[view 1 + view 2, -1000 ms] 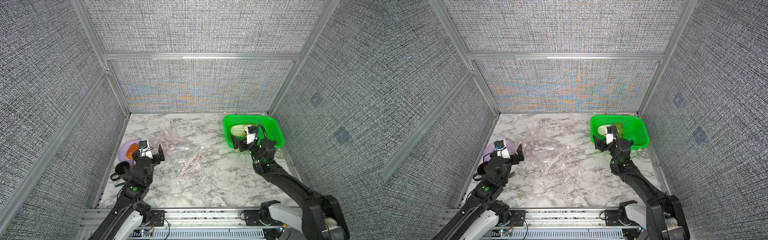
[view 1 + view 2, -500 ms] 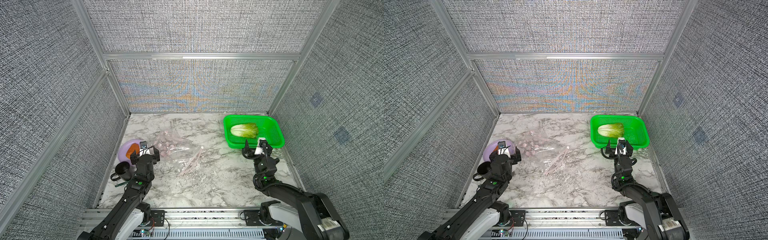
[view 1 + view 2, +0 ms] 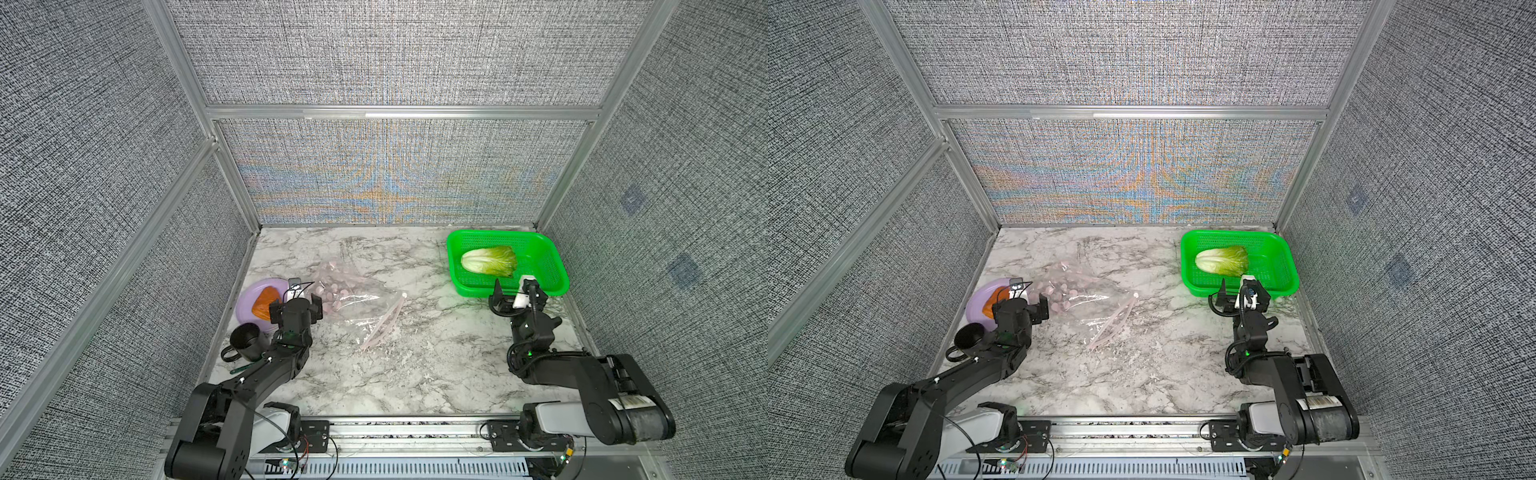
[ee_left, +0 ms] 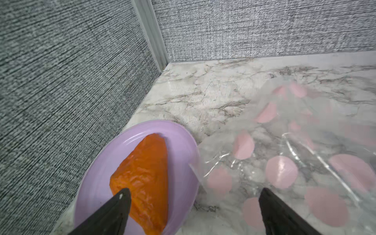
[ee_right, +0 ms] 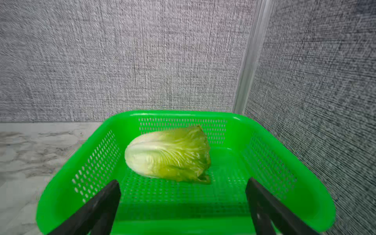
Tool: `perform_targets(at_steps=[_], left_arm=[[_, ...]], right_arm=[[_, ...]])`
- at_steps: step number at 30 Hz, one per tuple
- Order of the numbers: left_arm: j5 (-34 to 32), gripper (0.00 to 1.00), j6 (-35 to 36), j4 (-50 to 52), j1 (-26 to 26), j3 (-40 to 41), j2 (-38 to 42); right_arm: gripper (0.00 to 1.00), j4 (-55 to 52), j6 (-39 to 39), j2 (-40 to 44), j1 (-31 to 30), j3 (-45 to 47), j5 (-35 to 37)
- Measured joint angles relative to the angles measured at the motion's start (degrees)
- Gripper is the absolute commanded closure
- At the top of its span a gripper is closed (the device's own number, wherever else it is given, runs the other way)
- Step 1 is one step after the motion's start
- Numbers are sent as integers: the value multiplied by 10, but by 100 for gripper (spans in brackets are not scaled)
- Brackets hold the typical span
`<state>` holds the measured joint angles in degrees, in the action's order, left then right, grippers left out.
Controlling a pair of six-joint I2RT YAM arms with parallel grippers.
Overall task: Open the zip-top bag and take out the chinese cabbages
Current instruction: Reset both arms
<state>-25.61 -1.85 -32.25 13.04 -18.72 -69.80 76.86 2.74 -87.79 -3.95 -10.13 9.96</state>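
The chinese cabbage [image 3: 489, 261] [image 3: 1223, 261] [image 5: 168, 154] lies on its side in the green basket [image 3: 498, 235] [image 3: 1229, 233] [image 5: 61, 193] at the back right. The zip-top bag [image 3: 353, 299] [image 3: 1088, 305] [image 4: 305, 162] lies crumpled on the marble, left of centre, its pink zip strip [image 3: 384, 324] towards the front. No cabbage shows inside it. My right gripper [image 3: 515, 289] [image 3: 1239, 289] [image 5: 183, 181] is open and empty, just in front of the basket's near rim. My left gripper [image 3: 295, 306] [image 3: 1021, 307] [image 4: 194, 191] is open and empty, between the bag's left edge and the plate.
A purple plate [image 3: 249, 295] [image 4: 97, 173] with an orange wedge [image 3: 264, 307] [image 4: 146, 173] sits by the left wall. A black mug [image 3: 245, 343] stands in front of it, with a thin green stick [image 3: 241, 368] nearer still. Fabric walls close three sides.
My right gripper has pulled back out of the basket towards the front, leaving the cabbage lying there. The left arm has sunk lower, its gripper staying by the bag.
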Motion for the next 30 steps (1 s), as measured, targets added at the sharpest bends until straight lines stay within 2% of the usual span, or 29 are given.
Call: perform_targets(at_steps=[6, 11, 20, 30], left_arm=[[37, 0, 33, -104, -4, 7, -92], [49, 0, 34, -149, -23, -6, -145], [117, 0, 29, -112, -54, -56, -156], [138, 0, 22, -92, -62, -61, -156]], right_arm=[[2, -10, -1, 6, 2, -2, -24], [2, -10, -1, 7, 2, 4, -29], [2, -13, -1, 4, 2, -2, -29], [2, -36, -9, 3, 13, -15, -43]])
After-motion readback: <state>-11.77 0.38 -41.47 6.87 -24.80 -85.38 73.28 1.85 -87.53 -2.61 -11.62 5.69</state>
